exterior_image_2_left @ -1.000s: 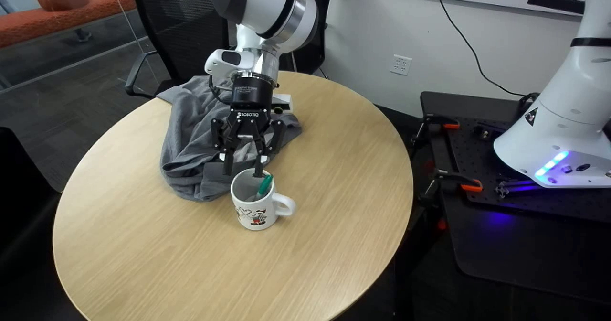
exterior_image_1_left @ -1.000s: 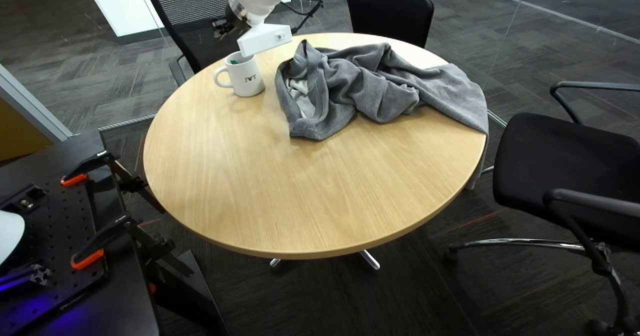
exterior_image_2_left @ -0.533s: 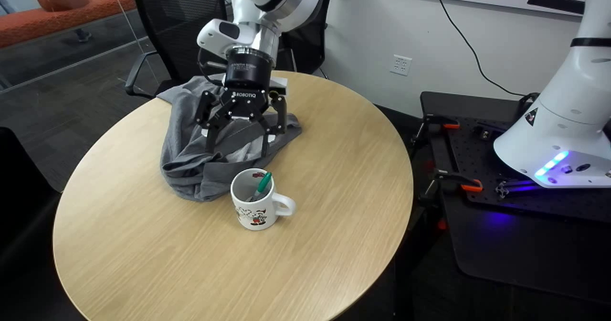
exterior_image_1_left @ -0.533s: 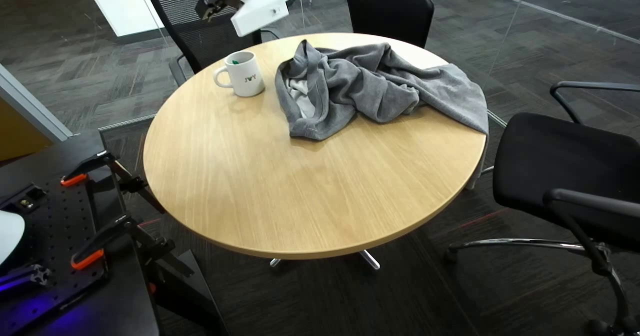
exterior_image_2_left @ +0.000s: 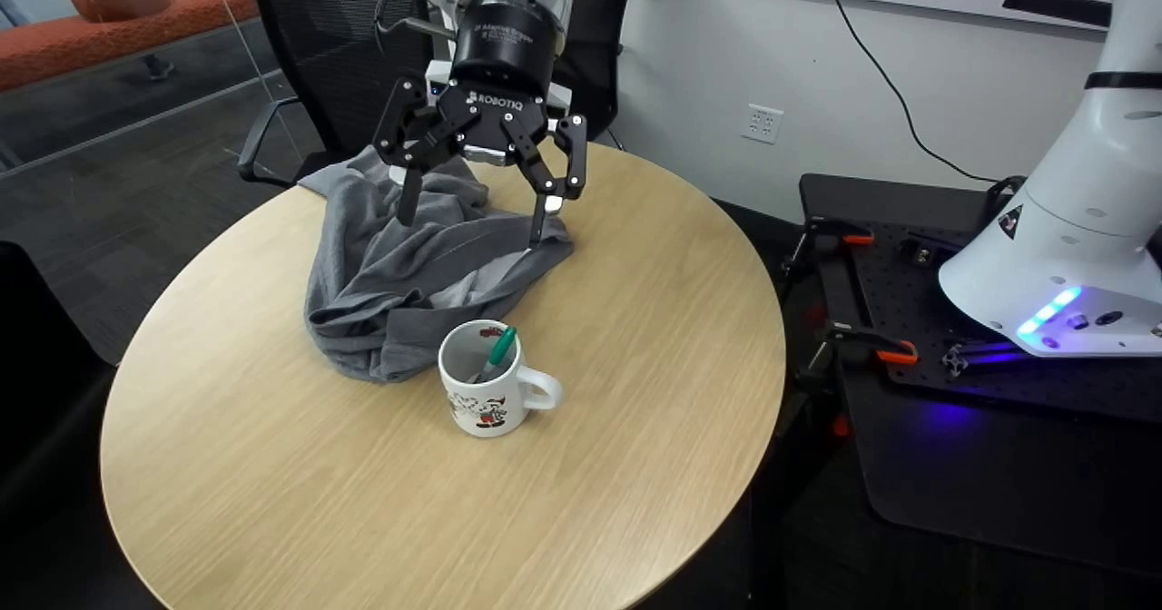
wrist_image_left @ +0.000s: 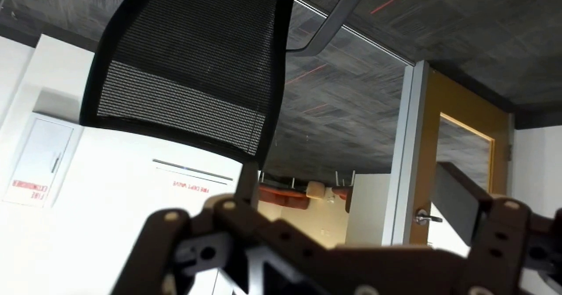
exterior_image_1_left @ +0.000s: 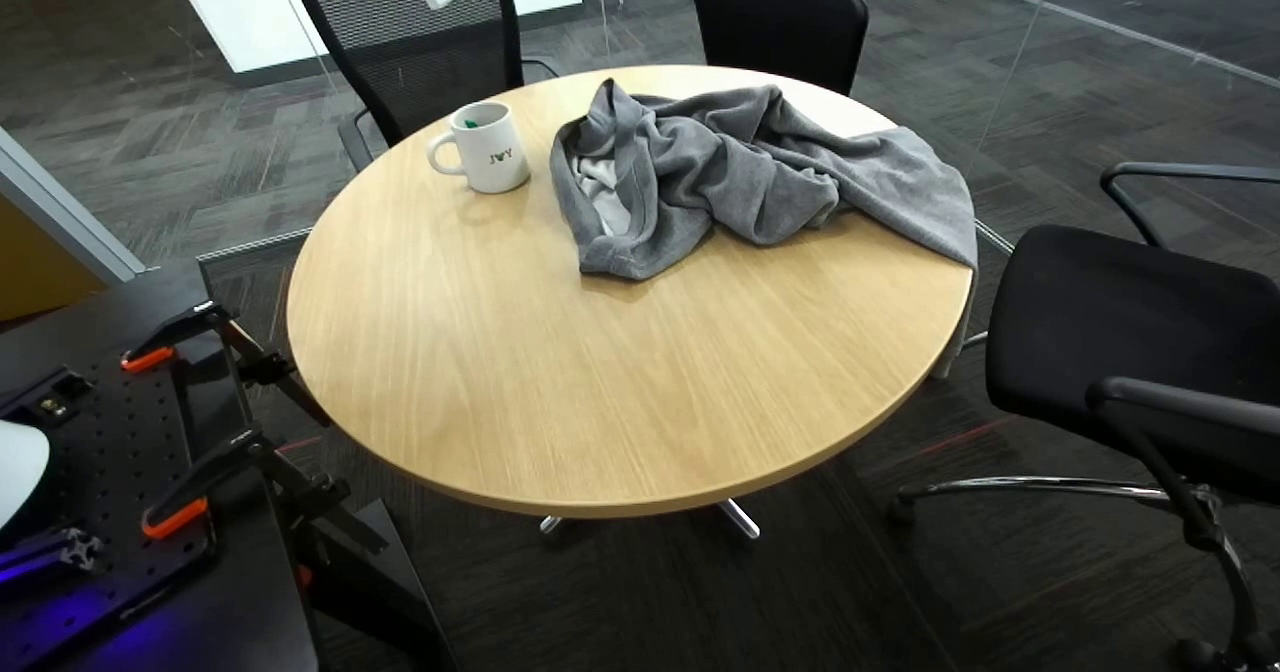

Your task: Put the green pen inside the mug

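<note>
Green pen [exterior_image_2_left: 498, 352]: inside the mug [exterior_image_2_left: 481, 394], tilted, green end up at the handle side; well apart from the gripper [exterior_image_2_left: 471, 229].
Fingers [exterior_image_2_left: 539, 221]: spread wide, with a broad gap between the two tips, in the wrist view as well.
Gripper: black, ROBOTIQ in white across its front; the small print on the black collar [exterior_image_2_left: 507, 43] reads in part as Adaptive Gripper.
Mug: white, upright on the table [exterior_image_1_left: 600, 382]; cartoon figures in red and black on one side, a red print inside the rim. In an exterior view another side carries lettering [exterior_image_1_left: 500, 157]: a J and a Y with a small dark mark between.
Grey cloth [exterior_image_1_left: 740, 177]: crumpled on the table near the mug, one end hanging over the edge.
Table: round, pale wood grain.
Mesh chair [wrist_image_left: 189, 80]: black, beyond the fingers, upside down in the wrist view.
Wall cabinet [wrist_image_left: 44, 154]: white, with red letters, upside down; FIRE can be read, the longer word less surely.
White wall [wrist_image_left: 109, 189]: red FIRE DEPT VALVE, also upside down.
Robot base [exterior_image_2_left: 1053, 265]: white, with a lit blue strip, on a black stand [exterior_image_2_left: 980, 492].
</note>
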You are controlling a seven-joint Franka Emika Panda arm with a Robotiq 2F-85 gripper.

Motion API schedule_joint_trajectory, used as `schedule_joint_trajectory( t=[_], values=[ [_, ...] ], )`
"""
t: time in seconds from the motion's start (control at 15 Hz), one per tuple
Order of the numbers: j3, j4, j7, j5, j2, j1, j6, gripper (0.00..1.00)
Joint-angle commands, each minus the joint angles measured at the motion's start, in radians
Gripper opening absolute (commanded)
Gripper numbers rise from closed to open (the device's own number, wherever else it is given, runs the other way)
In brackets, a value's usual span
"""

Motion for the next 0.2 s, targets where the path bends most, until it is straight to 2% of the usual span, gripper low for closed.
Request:
schedule_joint_trajectory(
  t=[0.0,0.13],
  values=[
    [-0.012,0.001,0.000,0.001,-0.001,0.011,-0.004,1.00],
    [-0.014,0.002,0.000,0.001,0.010,0.011,-0.003,1.00]
  ],
)
